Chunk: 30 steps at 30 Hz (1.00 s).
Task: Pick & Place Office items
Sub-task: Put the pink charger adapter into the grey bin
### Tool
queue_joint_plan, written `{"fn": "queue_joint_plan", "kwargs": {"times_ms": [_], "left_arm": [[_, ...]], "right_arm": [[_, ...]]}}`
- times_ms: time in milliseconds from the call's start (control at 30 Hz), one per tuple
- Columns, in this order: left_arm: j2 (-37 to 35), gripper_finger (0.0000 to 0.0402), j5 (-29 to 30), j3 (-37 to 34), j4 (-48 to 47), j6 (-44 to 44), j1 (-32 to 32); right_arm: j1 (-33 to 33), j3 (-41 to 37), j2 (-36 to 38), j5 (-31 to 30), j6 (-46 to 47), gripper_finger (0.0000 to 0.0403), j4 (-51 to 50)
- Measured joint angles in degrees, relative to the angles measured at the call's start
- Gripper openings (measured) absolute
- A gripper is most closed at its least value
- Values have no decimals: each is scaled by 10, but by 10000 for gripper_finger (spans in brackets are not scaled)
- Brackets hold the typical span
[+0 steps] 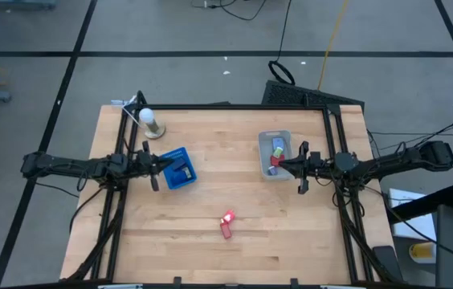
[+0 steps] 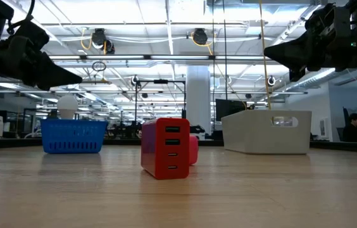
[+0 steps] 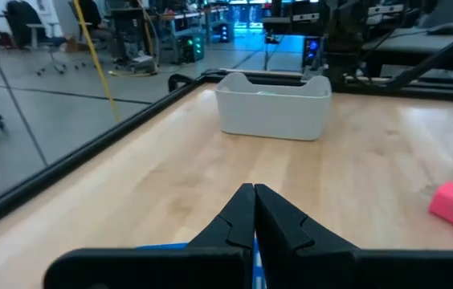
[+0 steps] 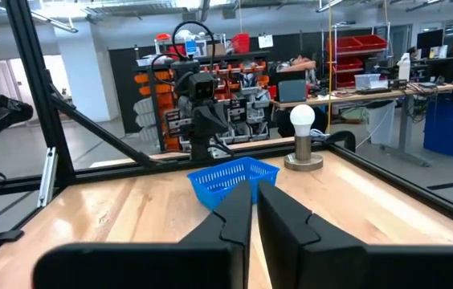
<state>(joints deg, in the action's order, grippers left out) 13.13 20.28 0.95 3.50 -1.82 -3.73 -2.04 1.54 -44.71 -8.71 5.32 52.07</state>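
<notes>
A red blocky office item with a pink one beside it [image 1: 226, 224] lies on the table toward the near edge; it is also in the low view [image 2: 166, 148]. More small pieces lie in the clear bin [image 1: 275, 136], and a dark one in the blue tray [image 1: 180, 169]. My left gripper [image 1: 165, 164] hangs shut in the air over the blue tray's left side, with nothing between its fingers [image 3: 254, 193]. My right gripper [image 1: 281, 165] hangs shut above the clear bin's near right part, also holding nothing [image 4: 254, 191].
A light bulb on a round base [image 1: 149, 120] stands at the far left corner, behind the blue tray. A black frame rail [image 1: 234, 106] runs along the table's far edge. Bare wood lies between the tray, the bin and the red piece.
</notes>
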Motion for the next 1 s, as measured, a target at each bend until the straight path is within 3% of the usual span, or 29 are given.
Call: {"fn": "queue_joint_plan", "kwargs": {"times_ms": [267, 533, 667, 800, 1000], "left_arm": [[0, 10, -22, -1, 9, -60, 0], [0, 10, -23, -1, 27, -46, 0], [0, 10, -17, -1, 27, -45, 0], [0, 10, -13, -1, 22, -48, 0], [0, 10, -22, -1, 4, -65, -1]], "right_arm": [[0, 0, 0, -1, 0, 20, 0], [-4, 11, -1, -3, 19, 14, -7], [-46, 78, -29, -27, 9, 4, -117], [-96, 166, -96, -97, -14, 3, -200], [-133, 246, -201, -105, -53, 9, -202]]}}
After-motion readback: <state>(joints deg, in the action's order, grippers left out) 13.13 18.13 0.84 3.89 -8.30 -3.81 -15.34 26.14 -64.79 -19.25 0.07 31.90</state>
